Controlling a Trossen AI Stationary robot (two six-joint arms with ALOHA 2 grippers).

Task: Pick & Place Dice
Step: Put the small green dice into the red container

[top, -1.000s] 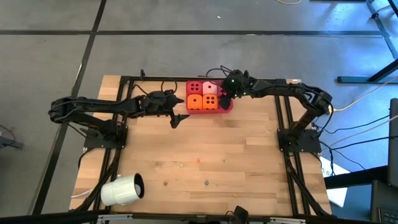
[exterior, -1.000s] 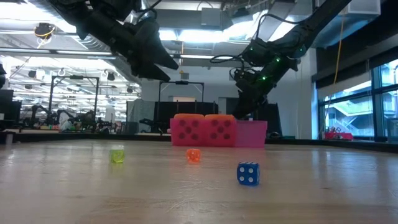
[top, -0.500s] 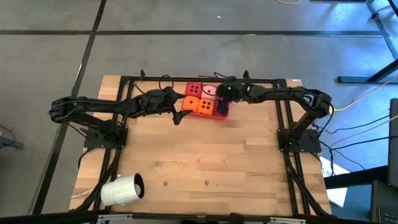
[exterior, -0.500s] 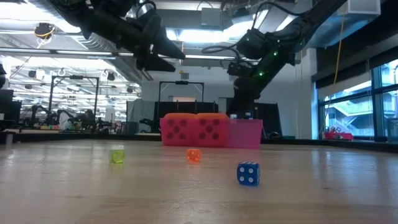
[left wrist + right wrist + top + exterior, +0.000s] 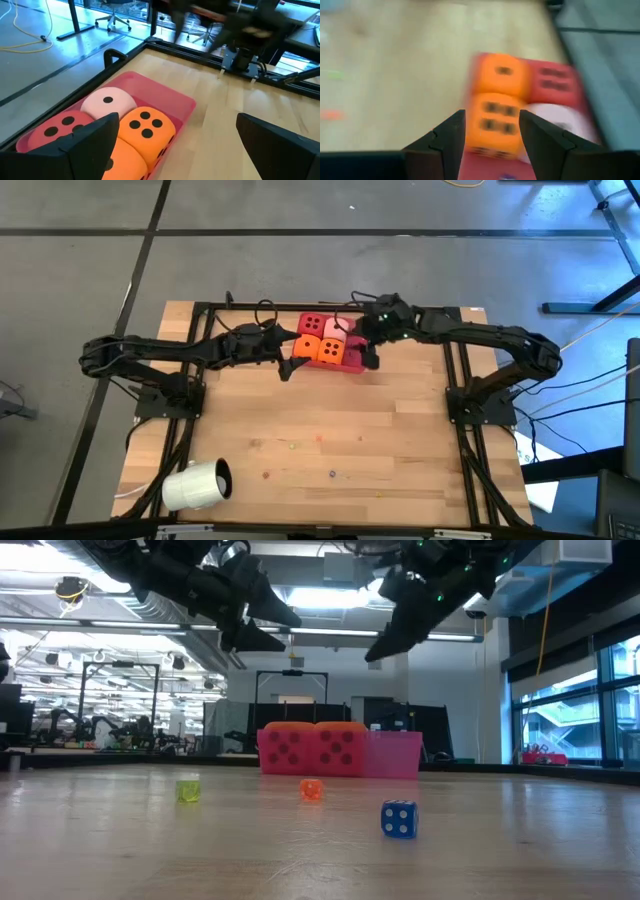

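Nearest the low camera lay three small dice on the wooden table [image 5: 320, 420]: a blue die [image 5: 398, 819], a small orange die [image 5: 311, 790] and a yellow-green die [image 5: 188, 790]; off at a near corner in the high view lay a white cup [image 5: 197, 484] on its side. Farther back stood the red tray [image 5: 357, 360] with all four large dice packed inside: two orange dice [image 5: 321, 350], the red die [image 5: 313, 325] and the pale pink die [image 5: 336, 329]. Left gripper [image 5: 291, 367] hovered just beside the tray's left edge, jaws spread wide, nothing held. Right gripper [image 5: 368, 352] hung above the tray's right end, jaws parted and empty, lined up over an orange die in its wrist view. Judged risks: tight packing left little room for fingers, so a descent might shove neighbouring dice or drag the tray; both grippers close together might collide.
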